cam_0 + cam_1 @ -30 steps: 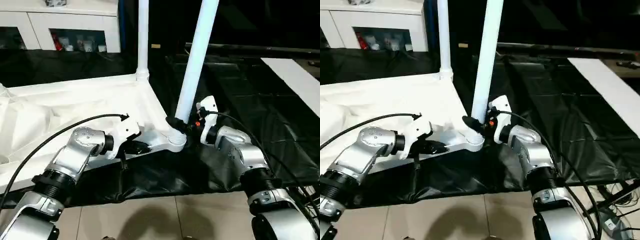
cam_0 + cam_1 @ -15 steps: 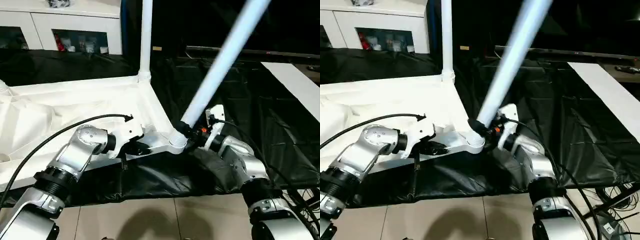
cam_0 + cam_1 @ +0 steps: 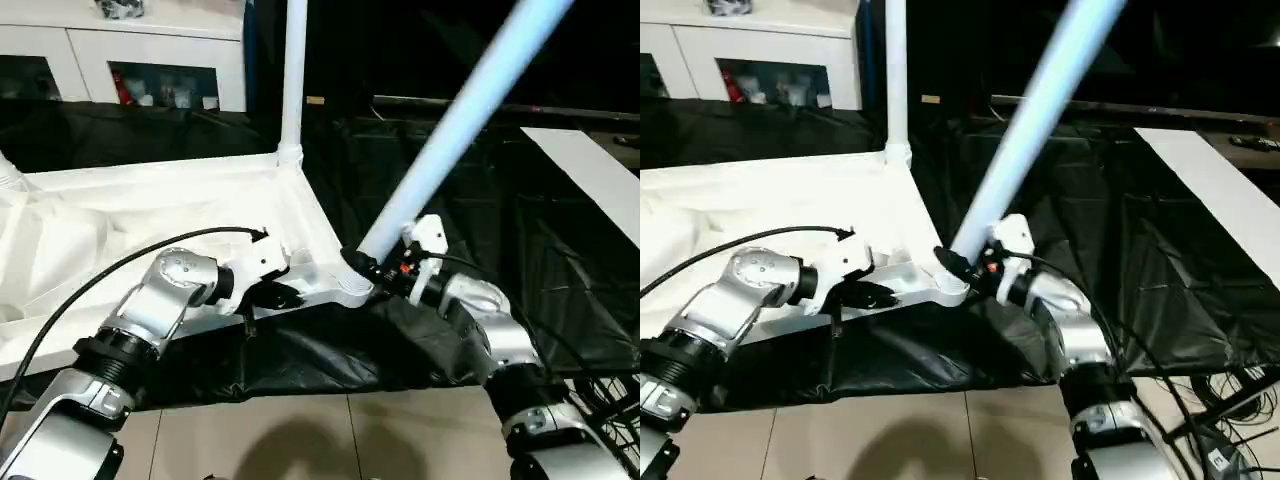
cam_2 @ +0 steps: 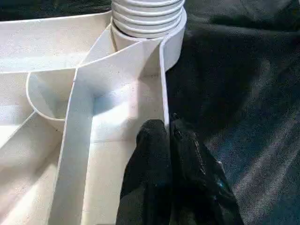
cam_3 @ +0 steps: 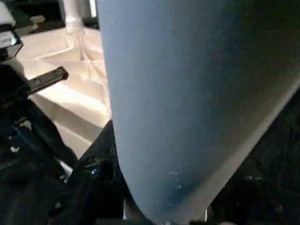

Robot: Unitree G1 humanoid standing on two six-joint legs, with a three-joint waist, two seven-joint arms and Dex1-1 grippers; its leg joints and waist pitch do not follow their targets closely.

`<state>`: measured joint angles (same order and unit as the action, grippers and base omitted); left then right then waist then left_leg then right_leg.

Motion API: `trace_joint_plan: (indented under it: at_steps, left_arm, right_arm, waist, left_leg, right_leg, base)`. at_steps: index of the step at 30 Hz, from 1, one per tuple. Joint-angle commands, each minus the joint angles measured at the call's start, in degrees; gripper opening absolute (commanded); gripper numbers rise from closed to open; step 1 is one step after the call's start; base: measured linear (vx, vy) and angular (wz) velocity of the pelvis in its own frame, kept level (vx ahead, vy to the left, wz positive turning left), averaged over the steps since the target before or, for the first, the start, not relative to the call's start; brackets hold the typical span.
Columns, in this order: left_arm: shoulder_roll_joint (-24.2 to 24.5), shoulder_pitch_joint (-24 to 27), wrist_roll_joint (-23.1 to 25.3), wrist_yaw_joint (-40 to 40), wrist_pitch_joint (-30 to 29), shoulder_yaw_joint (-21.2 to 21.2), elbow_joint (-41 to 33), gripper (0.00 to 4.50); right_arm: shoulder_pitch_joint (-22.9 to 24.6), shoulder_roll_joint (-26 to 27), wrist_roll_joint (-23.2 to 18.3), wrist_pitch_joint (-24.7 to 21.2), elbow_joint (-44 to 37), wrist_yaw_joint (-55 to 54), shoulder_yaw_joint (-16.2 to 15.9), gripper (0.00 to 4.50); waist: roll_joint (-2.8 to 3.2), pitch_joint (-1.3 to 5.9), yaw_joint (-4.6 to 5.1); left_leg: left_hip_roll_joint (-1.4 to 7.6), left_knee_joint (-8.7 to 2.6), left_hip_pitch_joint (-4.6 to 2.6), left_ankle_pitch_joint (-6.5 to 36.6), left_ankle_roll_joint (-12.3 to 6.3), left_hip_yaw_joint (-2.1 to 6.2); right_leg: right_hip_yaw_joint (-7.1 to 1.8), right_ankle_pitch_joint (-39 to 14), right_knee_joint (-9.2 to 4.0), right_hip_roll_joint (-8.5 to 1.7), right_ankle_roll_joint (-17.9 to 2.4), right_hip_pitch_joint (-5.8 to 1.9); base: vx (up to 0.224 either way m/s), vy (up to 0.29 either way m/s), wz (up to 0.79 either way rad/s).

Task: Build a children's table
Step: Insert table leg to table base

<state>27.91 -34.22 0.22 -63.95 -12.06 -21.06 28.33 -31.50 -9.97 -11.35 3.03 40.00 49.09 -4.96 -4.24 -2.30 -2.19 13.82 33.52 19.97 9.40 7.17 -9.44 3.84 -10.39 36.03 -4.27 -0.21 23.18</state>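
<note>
Left eye view: right pincer (image 3: pixel 368 268) is gripping the leg (image 3: pixel 455 125) near its base, long axis leaning right of the corner socket (image 3: pixel 352 290); closed left pincer (image 4: pixel 169 140) is pinching the tabletop (image 3: pixel 150 215) rim.

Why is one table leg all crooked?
The near leg, gripped by the right gripper, leans far to the right at the corner socket, while the far leg stands straight. It looks not properly seated.
</note>
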Motion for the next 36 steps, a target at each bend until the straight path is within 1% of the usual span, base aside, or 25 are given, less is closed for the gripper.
trace_joint_plan:
  at_steps: [1,4,5,7,9,10,12,13,14,15,16,17,18,19,20,21,22,23,25,26,28,29,31,33,36]
  left_arm:
    - [0.74,-0.85,1.82,-2.31,1.06,-1.62,1.28,0.0]
    - [0.88,-0.83,1.6,-2.89,1.13,-1.67,1.01,0.0]
    - [1.12,-0.76,1.51,-3.27,1.05,-1.63,0.67,0.0]
    - [1.17,-0.74,1.49,-3.39,1.04,-1.63,0.59,0.0]
    - [1.38,-0.72,1.51,-3.72,1.11,-1.68,0.38,0.0]
    - [1.62,-0.81,1.53,-3.97,1.2,-1.66,0.33,0.0]
    - [1.84,-0.88,1.57,-4.26,1.28,-1.67,0.31,0.0]
    - [2.07,-1.0,1.45,-4.83,1.44,-1.65,0.32,0.0]
    - [2.32,-1.15,1.37,-5.43,1.72,-1.66,0.38,0.0]
    - [2.55,-1.32,1.37,-6.05,2.43,-1.74,0.47,0.0]
    - [2.73,-1.52,1.18,-6.89,3.17,-1.79,0.56,0.0]
    - [2.91,-1.76,1.05,-7.62,3.94,-1.84,0.9,0.0]
    - [3.07,-1.93,0.95,-8.14,4.45,-1.85,1.13,0.0]
    - [3.28,-2.24,0.74,-9.23,5.58,-1.91,1.8,0.0]
    - [3.36,-2.38,0.67,-9.74,6.16,-1.96,2.18,0.0]
    - [3.47,-2.5,0.61,-10.35,6.65,-2.05,2.42,0.0]
    - [3.51,-2.54,0.59,-10.55,6.81,-2.09,2.5,0.0]
    - [3.89,-2.8,0.4,-12.24,7.56,-2.36,2.95,0.0]
    - [4.28,-3.0,0.49,-13.06,7.92,-2.54,3.21,0.0]
    - [4.28,-3.0,0.49,-13.06,7.92,-2.54,3.21,0.0]
    - [4.72,-3.38,0.75,-13.79,8.3,-2.63,3.72,0.0]
    - [4.84,-3.66,0.95,-13.99,8.39,-2.65,4.11,0.0]
    - [4.91,-3.97,1.12,-14.17,8.47,-2.66,4.59,0.0]
    - [4.92,-4.06,1.2,-14.22,8.55,-2.65,4.78,0.0]
    - [4.85,-4.67,1.64,-14.34,8.9,-2.49,5.99,0.0]
  right_arm:
    - [0.39,-0.51,3.69,-2.67,6.14,0.23,-2.19,1.89]
    - [-0.87,-0.38,3.89,-2.85,7.49,0.5,-2.22,1.89]
    - [-1.91,-0.5,4.02,-3.02,8.44,1.32,-2.66,1.89]
    - [-2.09,-0.52,4.04,-3.09,8.6,1.49,-2.74,1.89]
    - [-2.62,-0.63,4.1,-3.5,8.94,2.31,-3.02,1.89]
    - [-2.75,-0.77,4.03,-3.99,8.7,3.52,-3.4,1.89]
    - [-2.65,-0.91,3.92,-4.25,8.39,4.32,-3.66,1.89]
    - [-2.4,-1.11,3.75,-4.44,8.05,5.61,-3.95,1.89]
    - [-2.31,-1.23,3.71,-4.4,8.1,6.7,-4.12,1.89]
    - [-2.2,-1.33,3.57,-4.41,8.15,7.92,-4.24,1.89]
    - [-1.93,-1.44,3.13,-4.53,8.07,9.64,-4.34,1.89]
    - [-1.71,-1.52,2.83,-4.4,8.14,11.04,-4.48,1.89]
    - [-1.57,-1.57,2.6,-4.34,8.15,11.97,-4.59,1.89]
    - [-1.14,-1.73,2.52,-4.07,8.04,13.52,-5.08,1.89]
    - [-0.92,-1.82,2.6,-3.87,7.99,14.12,-5.4,1.89]
    - [-0.71,-1.92,2.78,-3.6,8.01,14.86,-5.79,1.89]
    - [-0.63,-1.95,2.84,-3.51,8.02,15.11,-5.92,1.89]
    - [0.01,-2.15,3.45,-2.42,7.78,16.95,-7.09,1.89]
    - [0.49,-2.18,3.78,-2.05,7.23,18.06,-7.91,1.89]
    - [0.49,-2.18,3.78,-2.05,7.23,18.06,-7.91,1.89]
    - [1.32,-2.19,4.37,-1.87,6.07,19.5,-9.1,1.89]
    - [1.73,-2.21,4.55,-1.86,5.53,20.4,-9.55,1.89]
    - [2.12,-2.25,4.76,-1.67,5.07,21.23,-10.06,1.89]
    - [2.22,-2.24,4.79,-1.66,4.98,21.5,-10.14,1.89]
    - [2.2,-1.91,5.08,-1.04,5.46,22.01,-10.22,1.89]
  waist:
    - [1.36,2.57,0.14]
    - [1.41,2.5,0.32]
    - [1.25,2.5,0.33]
    - [1.32,2.47,0.35]
    - [1.24,2.45,0.38]
    - [1.08,2.45,0.37]
    - [1.14,2.51,0.32]
    - [1.14,2.51,0.28]
    - [1.38,2.54,0.19]
    - [1.37,2.56,0.2]
    - [1.51,2.6,0.17]
    - [1.46,2.63,0.18]
    - [1.63,2.7,0.16]
    - [1.97,2.72,0.07]
    - [1.83,2.75,0.06]
    - [1.93,2.86,-0.09]
    - [1.89,2.84,-0.11]
    - [1.95,2.99,-0.18]
    - [1.93,2.99,-0.26]
    - [1.9,3.02,-0.3]
    - [1.87,2.95,-0.37]
    - [1.9,2.95,-0.53]
    - [1.85,2.93,-0.62]
    - [1.98,2.91,-0.75]
    - [1.94,2.92,-0.91]
  left_leg:
    - [-0.91,-4.28,-0.27,25.76,0.82,-0.17]
    - [-0.85,-4.26,-0.39,26.54,0.93,-0.08]
    - [-0.82,-4.24,-0.45,26.68,0.84,-0.07]
    - [-0.79,-4.33,-0.36,26.66,0.88,-0.03]
    - [-0.79,-4.34,-0.35,26.88,0.83,-0.01]
    - [-0.78,-4.33,-0.36,26.78,0.75,-0.05]
    - [-0.75,-4.4,-0.25,26.1,0.7,-0.06]
    - [-0.69,-4.45,-0.24,25.88,0.66,-0.06]
    - [-0.67,-4.49,-0.18,25.79,0.63,-0.05]
    - [-0.64,-4.54,-0.16,25.75,0.62,-0.06]
    - [-0.6,-4.61,-0.18,25.76,0.6,-0.04]
    - [-0.62,-4.62,-0.2,25.74,0.5,-0.09]
    - [-0.56,-4.69,-0.15,25.51,0.51,-0.09]
    - [-0.57,-4.77,-0.23,25.23,0.48,-0.1]
    - [-0.6,-4.74,-0.26,25.07,0.39,-0.22]
    - [-0.53,-4.82,-0.24,24.17,0.44,-0.23]
    - [-0.49,-4.87,-0.2,23.86,0.43,-0.24]
    - [-0.48,-4.93,-0.21,22.86,0.42,-0.35]
    - [-0.5,-4.93,-0.2,22.01,0.25,-0.47]
    - [-0.5,-4.97,-0.19,21.69,0.17,-0.49]
    - [-0.48,-5.06,-0.2,21.38,0.14,-0.56]
    - [-0.45,-5.08,-0.35,21.71,0.15,-0.58]
    - [-0.38,-5.13,-0.36,21.38,0.26,-0.6]
    - [-0.38,-5.14,-0.4,21.54,0.37,-0.59]
    - [-0.38,-5.14,-0.44,21.74,0.53,-0.6]
  right_leg:
    - [-1.83,-28.49,-6.35,-2.47,-7.39,-1.3]
    - [-1.78,-29.52,-6.47,-2.57,-7.44,-1.16]
    - [-1.8,-29.48,-6.43,-2.57,-7.45,-1.12]
    - [-1.78,-29.37,-6.43,-2.56,-7.46,-1.16]
    - [-1.8,-29.75,-6.48,-2.6,-7.37,-1.15]
    - [-1.82,-29.76,-6.54,-2.61,-7.33,-1.12]
    - [-1.9,-28.85,-6.37,-2.61,-7.49,-1.22]
    - [-1.94,-28.18,-6.3,-2.61,-7.76,-1.23]
    - [-1.98,-27.36,-6.23,-2.64,-8.04,-1.3]
    - [-1.99,-26.56,-6.13,-2.6,-8.36,-1.34]
    - [-2.02,-25.63,-6.04,-2.59,-8.74,-1.39]
    - [-2.01,-25.22,-6.07,-2.55,-8.9,-1.4]
    - [-2.05,-23.87,-5.97,-2.53,-9.32,-1.57]
    - [-2.07,-22.38,-5.87,-2.49,-9.94,-1.58]
    - [-2.08,-21.78,-5.91,-2.43,-10.12,-1.57]
    - [-2.16,-19.87,-5.64,-2.47,-10.75,-1.78]
    - [-2.15,-19.12,-5.6,-2.47,-11.08,-1.83]
    - [-2.13,-17.01,-5.44,-2.49,-11.8,-2.07]
    - [-2.17,-16.02,-5.32,-2.46,-12.12,-2.18]
    - [-2.16,-15.82,-5.33,-2.46,-12.15,-2.26]
    - [-2.15,-16.03,-5.41,-2.45,-12.13,-2.25]
    - [-2.18,-17.32,-5.57,-2.54,-11.69,-2.24]
    - [-2.24,-16.97,-5.52,-2.58,-11.78,-2.22]
    - [-2.25,-17.36,-5.52,-2.6,-11.71,-2.19]
    - [-2.27,-17.92,-5.6,-2.64,-11.54,-2.17]
  base:
    - [0.0,0.0,0.0]
    - [0.0,0.0,0.0]
    - [0.0,0.0,0.0]
    - [0.0,0.0,0.0]
    - [0.0,0.0,0.0]
    - [0.0,0.0,0.0]
    - [0.0,0.0,0.0]
    - [0.0,0.0,0.0]
    - [0.0,0.0,0.0]
    - [0.0,0.0,0.0]
    - [0.0,0.0,0.0]
    - [0.0,0.0,0.0]
    - [0.0,0.0,0.0]
    - [0.0,0.0,0.0]
    - [0.0,0.0,0.0]
    - [0.0,0.0,0.0]
    - [0.0,0.0,0.0]
    - [0.0,0.0,0.0]
    - [0.0,0.0,0.0]
    - [0.0,0.0,0.0]
    - [0.0,0.0,0.0]
    - [0.0,0.0,0.0]
    - [0.0,0.0,0.0]
    - [0.0,0.0,0.0]
    - [0.0,0.0,0.0]
